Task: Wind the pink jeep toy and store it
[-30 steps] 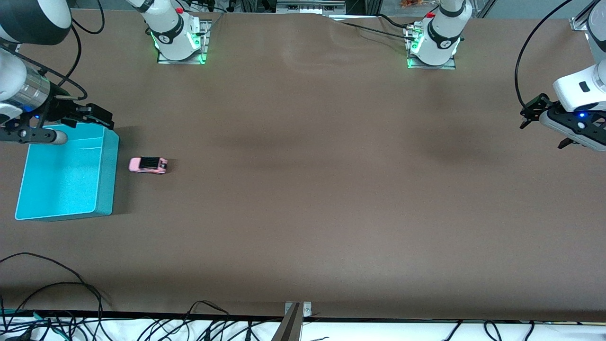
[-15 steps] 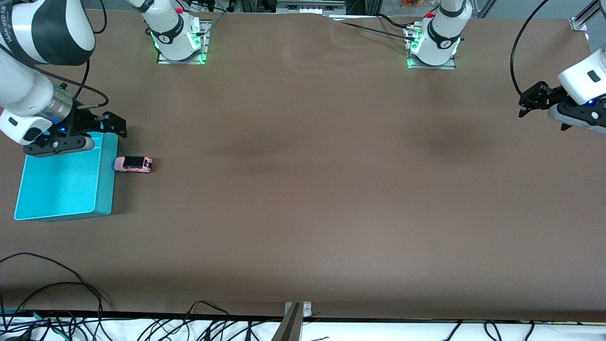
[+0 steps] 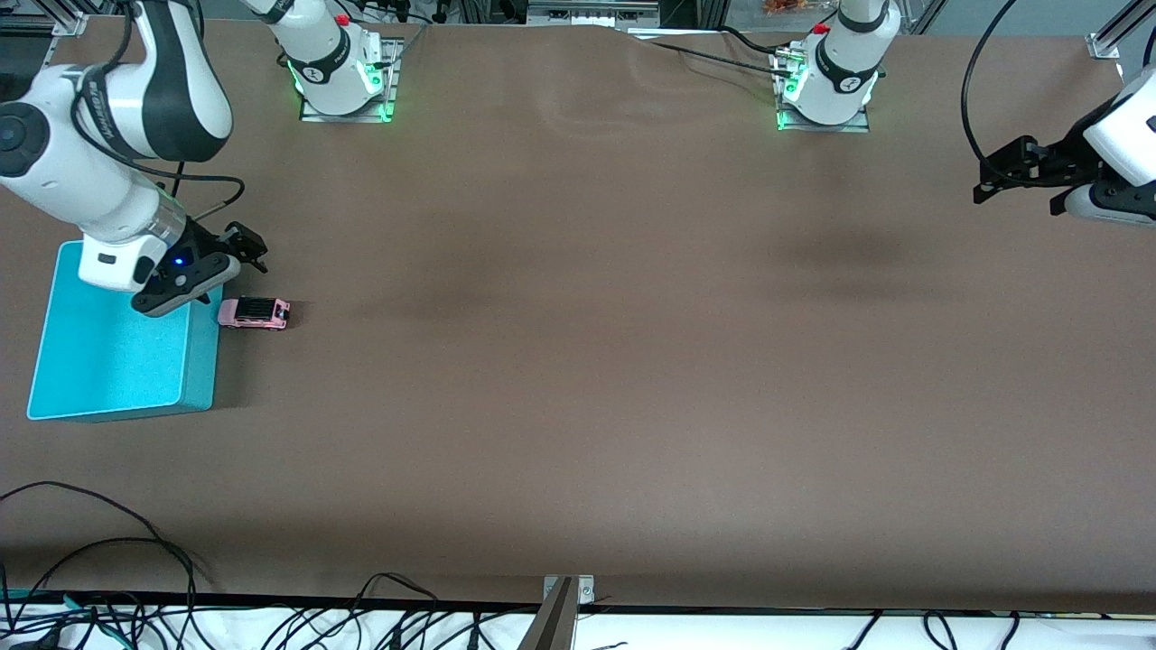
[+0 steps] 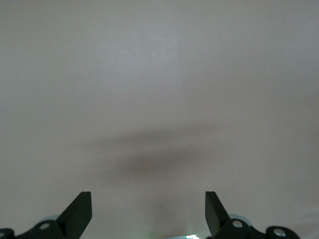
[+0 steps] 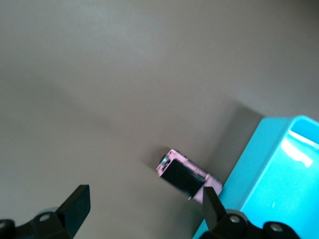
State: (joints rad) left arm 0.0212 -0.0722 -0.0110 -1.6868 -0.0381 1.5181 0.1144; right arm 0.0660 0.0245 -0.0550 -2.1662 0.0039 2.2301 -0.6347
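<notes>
The pink jeep toy (image 3: 254, 313) sits on its wheels on the brown table (image 3: 578, 379), its pink end touching the outer wall of the teal bin (image 3: 108, 379) at the right arm's end of the table; the right wrist view shows it (image 5: 185, 178) pressed against that wall. The right gripper (image 3: 246, 246) hangs well above the table beside the bin's corner, close to the jeep, jaws spread wide and holding nothing. The left gripper (image 3: 998, 171) waits in the air over the bare table at the left arm's end, its 2 fingers (image 4: 79, 211) wide apart and empty.
</notes>
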